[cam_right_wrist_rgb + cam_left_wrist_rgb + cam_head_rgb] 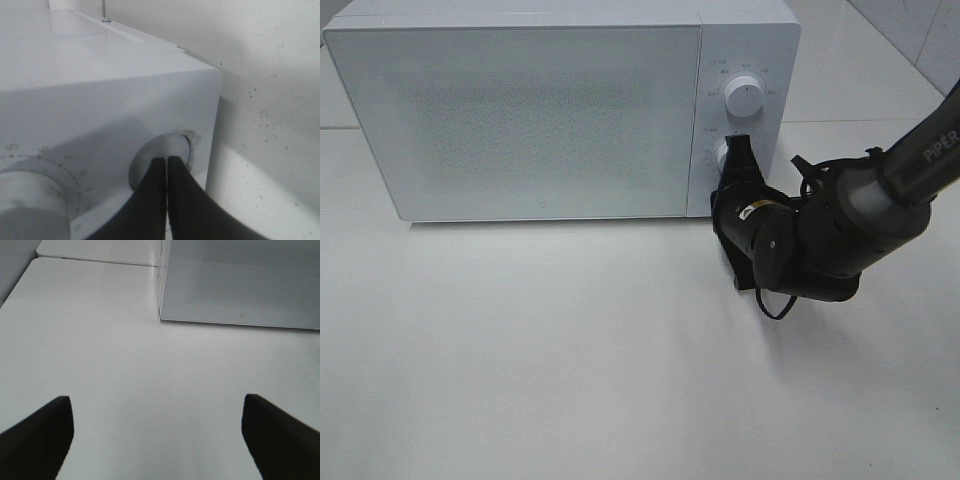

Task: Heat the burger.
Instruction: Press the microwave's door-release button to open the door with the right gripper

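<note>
White on white out here: a white microwave (540, 120) sits on the pale worktop (570, 380), and its frosted door (520, 120) is closed flat. To the right of that door, the control panel carries 2 round dials, an upper knob (744, 97) and a lower knob (723, 157).

Over on the right, the black arm reaches in from the edge of the high view, and the right hand (742, 150) points straight at the lower dial. The wrist view shows its 2 fingers (187, 200) drawn together, only a thin seam between them, with the tips right at the face of that dial. They grip nothing. Whether they actually press on the dial, I cannot tell.

The left hand (156, 399) shows only in its own wrist view. Its 2 dark fingers stand wide apart over bare worktop, with nothing between them, and the microwave's front lower corner lies ahead.

And the burger? It shows in none of the 3 views, so I cannot tell where it is.
</note>
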Tool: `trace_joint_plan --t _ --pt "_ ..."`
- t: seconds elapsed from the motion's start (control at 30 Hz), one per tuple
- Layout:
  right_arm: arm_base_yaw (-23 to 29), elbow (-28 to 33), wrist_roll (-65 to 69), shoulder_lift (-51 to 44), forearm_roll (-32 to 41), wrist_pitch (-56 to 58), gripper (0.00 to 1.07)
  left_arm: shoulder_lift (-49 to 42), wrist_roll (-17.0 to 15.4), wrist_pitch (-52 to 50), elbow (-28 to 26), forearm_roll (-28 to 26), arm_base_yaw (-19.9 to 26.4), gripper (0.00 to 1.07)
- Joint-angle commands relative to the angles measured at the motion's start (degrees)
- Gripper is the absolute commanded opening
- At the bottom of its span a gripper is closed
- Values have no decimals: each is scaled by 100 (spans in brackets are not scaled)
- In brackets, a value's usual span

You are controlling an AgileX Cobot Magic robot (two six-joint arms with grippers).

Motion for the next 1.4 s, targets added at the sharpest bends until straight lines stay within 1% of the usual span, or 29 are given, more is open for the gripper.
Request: trace_joint_plan --t 0.03,0.47,0.73,0.9,1.13,1.3,1.37,1.4 --pt "-52 160 235 -143 -166 -115 0 -46 -46 0 23 -6 6 84" --pt "-52 201 304 -143 -126 -464 1 -46 -46 0 23 -6 6 84" --pt "-52 160 281 -143 143 -458 0 -46 -46 0 23 -6 6 84" --pt "-52 -138 241 0 178 -458 0 -46 -46 0 23 -6 6 84" --pt "-52 -229 -29 23 435 -825 0 -46 -46 0 23 -6 6 84" --pt "-52 -418 -69 34 453 -963 0 -46 -46 0 23 -6 6 84" --pt "-52 -504 -109 34 453 -1421 0 -46 -46 0 23 -6 6 84" --pt "-52 -504 -109 34 453 -1421 0 -46 -46 0 23 -6 6 84"
